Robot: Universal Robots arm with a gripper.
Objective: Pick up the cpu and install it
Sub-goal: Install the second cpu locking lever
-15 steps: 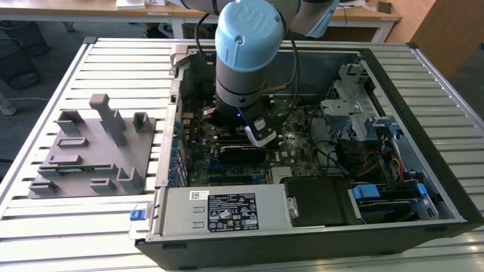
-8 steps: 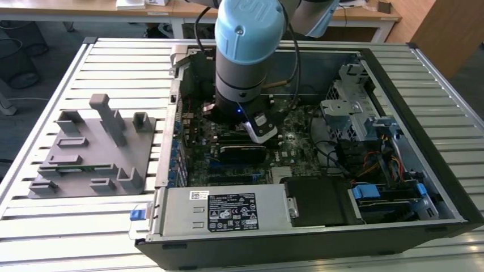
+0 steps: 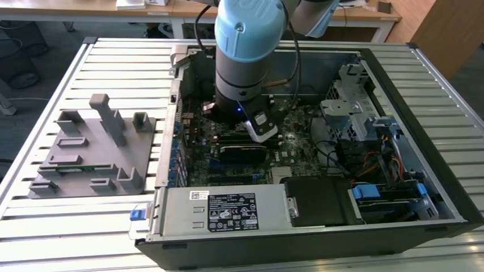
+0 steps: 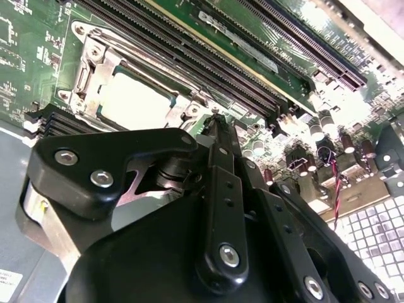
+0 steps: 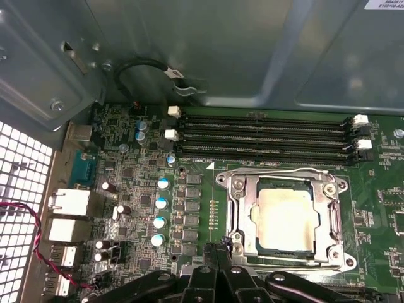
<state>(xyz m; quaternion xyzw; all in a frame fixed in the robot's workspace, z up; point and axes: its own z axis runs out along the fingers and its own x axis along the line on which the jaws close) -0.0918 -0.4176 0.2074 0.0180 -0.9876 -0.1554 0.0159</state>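
The cpu (image 5: 285,216), a pale silver square, lies flat inside the metal socket frame (image 5: 243,203) on the green motherboard. The second wrist view shows the cpu (image 4: 136,101) there as well, with the socket frame (image 4: 95,60) around it. My gripper (image 5: 221,247) hangs just beside the socket's edge. Its black fingertips are pressed together with nothing between them, and they do not touch the chip. In the second wrist view the gripper (image 4: 214,121) points at the socket's corner. In the exterior view the blue-grey arm (image 3: 240,56) reaches down into the open computer case (image 3: 423,141).
Long memory slots (image 5: 265,132) run beside the socket, and blue-topped capacitors (image 5: 161,202) stand on its other side. A case wall (image 5: 221,50) rises behind the slots. A power supply (image 3: 223,211) and a drive cage (image 3: 363,113) crowd the case. A grey parts fixture (image 3: 83,153) sits at the exterior view's left.
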